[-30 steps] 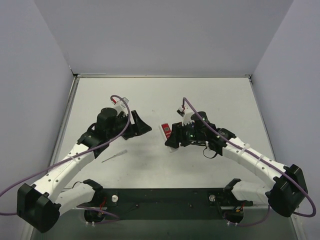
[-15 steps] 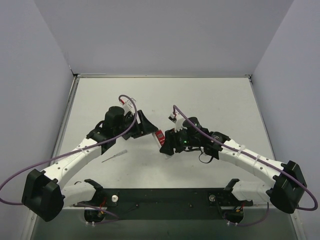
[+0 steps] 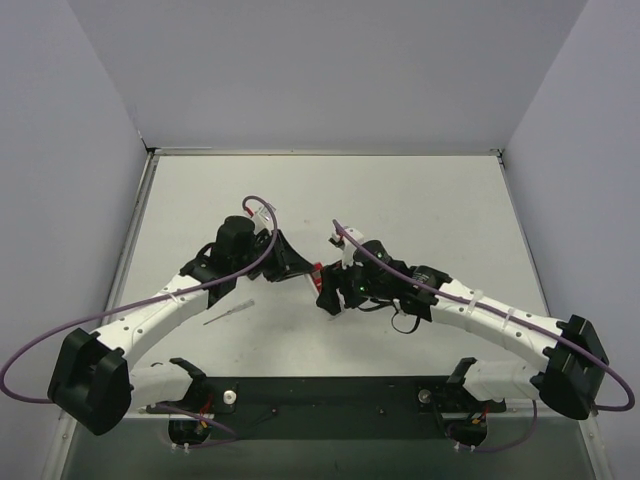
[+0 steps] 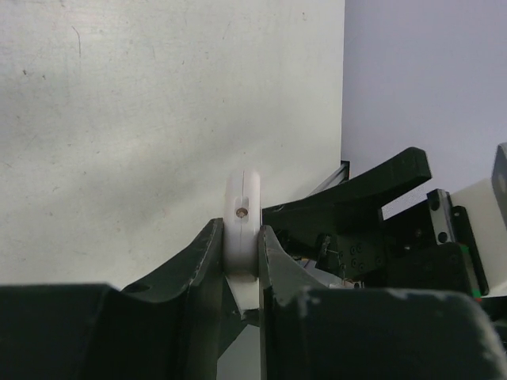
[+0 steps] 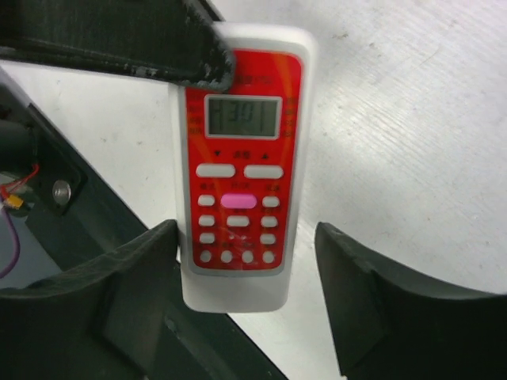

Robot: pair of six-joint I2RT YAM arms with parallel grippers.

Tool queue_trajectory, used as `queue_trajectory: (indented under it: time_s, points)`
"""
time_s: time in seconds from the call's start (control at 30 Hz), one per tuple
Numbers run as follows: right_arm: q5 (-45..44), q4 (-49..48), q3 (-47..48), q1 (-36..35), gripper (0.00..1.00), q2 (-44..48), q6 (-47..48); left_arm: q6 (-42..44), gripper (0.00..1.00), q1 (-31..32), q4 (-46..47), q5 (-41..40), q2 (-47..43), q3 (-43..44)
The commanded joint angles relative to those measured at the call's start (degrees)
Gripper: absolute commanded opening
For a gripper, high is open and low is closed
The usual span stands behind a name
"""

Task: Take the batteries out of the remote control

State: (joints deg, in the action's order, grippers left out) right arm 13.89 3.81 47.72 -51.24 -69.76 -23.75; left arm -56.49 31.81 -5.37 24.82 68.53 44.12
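Observation:
The remote control [image 5: 242,158], white with a red button face and a small display, hangs above the table between the two arms [image 3: 318,270]. My left gripper [image 4: 240,231] is shut on its far end, which shows edge-on as a white slab [image 4: 242,194]. My right gripper [image 5: 247,253] stands open around the near end. Its left finger [image 5: 135,277] touches the remote's side and its right finger [image 5: 380,293] stands well clear. The batteries are hidden. In the top view the left gripper [image 3: 298,266] and the right gripper [image 3: 327,288] meet at the table's middle.
A thin pale stick [image 3: 229,313] lies on the table near the left arm's forearm. The dark base rail [image 3: 330,395] runs along the near edge. Grey walls close the table at the left, back and right.
The left arm has swung right and its jaws have closed on the remote's far end. The right arm carried the remote leftward and its jaws have opened.

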Motion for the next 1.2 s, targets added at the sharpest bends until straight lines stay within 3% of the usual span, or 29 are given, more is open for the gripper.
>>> queue_trajectory:
  time_s: [0.0,0.07,0.2,0.43,0.53,0.83,1.17]
  points:
    - [-13.07,3.74,4.39,-3.32,0.7,0.59,2.91,-0.9,0.0,0.09,-0.26,1.38,0.46,1.5]
    - [-19.66,5.32,5.18,-5.7,0.76,0.94,4.93,-1.95,0.0,0.09,-0.7,0.85,0.29,1.67]
    - [-36.08,6.12,5.27,-13.69,0.76,0.5,11.51,-3.54,0.0,0.0,-2.19,-1.44,-0.5,2.46]
    - [-51.99,6.64,7.29,-26.52,0.55,-5.02,18.03,-5.21,0.0,-0.26,-5.0,-3.72,-0.86,3.43]
    - [-59.03,7.87,8.7,-28.29,0.47,-8.46,18.56,-5.56,0.0,-0.35,-6.5,-4.16,-0.77,3.7]
    - [-68.55,15.68,11.51,-32.6,0.38,-15.67,15.67,-6.18,0.0,-0.44,-8.6,-4.34,-0.85,4.31]
    - [-70.75,22.64,13.36,-33.66,0.43,-18.75,8.63,-9.34,0.0,-1.75,-8.26,-3.82,-2.18,2.81]
